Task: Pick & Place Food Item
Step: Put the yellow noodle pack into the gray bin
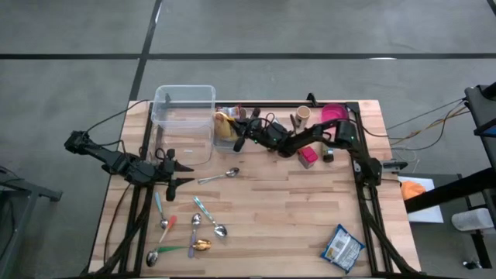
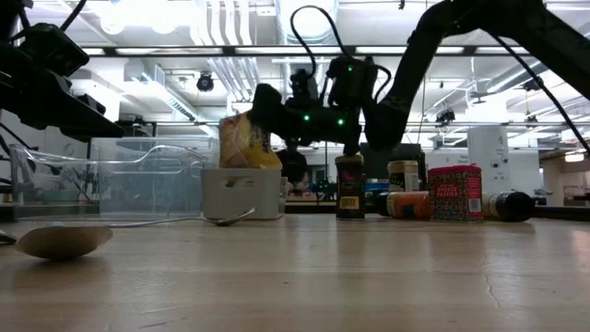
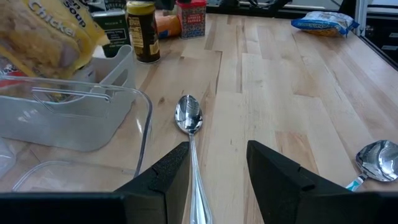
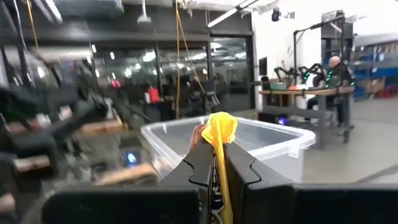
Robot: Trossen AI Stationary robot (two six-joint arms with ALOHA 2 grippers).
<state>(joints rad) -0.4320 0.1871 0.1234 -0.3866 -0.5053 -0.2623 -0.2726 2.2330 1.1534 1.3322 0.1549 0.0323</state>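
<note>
Gripping the yellow soup packet [image 4: 221,134] by its top edge, my right gripper [image 1: 242,137] holds it over the small grey bin [image 2: 241,194]; its lower half is hidden. My left gripper [image 3: 214,168] hangs parted above a spoon [image 3: 189,118], holding nothing.

The table [image 1: 294,209] is pale wood in long strips, smooth and a little shiny. On it, the box [image 1: 184,116] is clear plastic you can see through, and the spoon [image 3: 189,118] just beside the box is shiny metal like a mirror. Behind the box, the soup packet [image 3: 53,31] is crinkly and glossy yellow, and the dark jar [image 3: 142,32] near it is shiny with a yellow lid.
</note>
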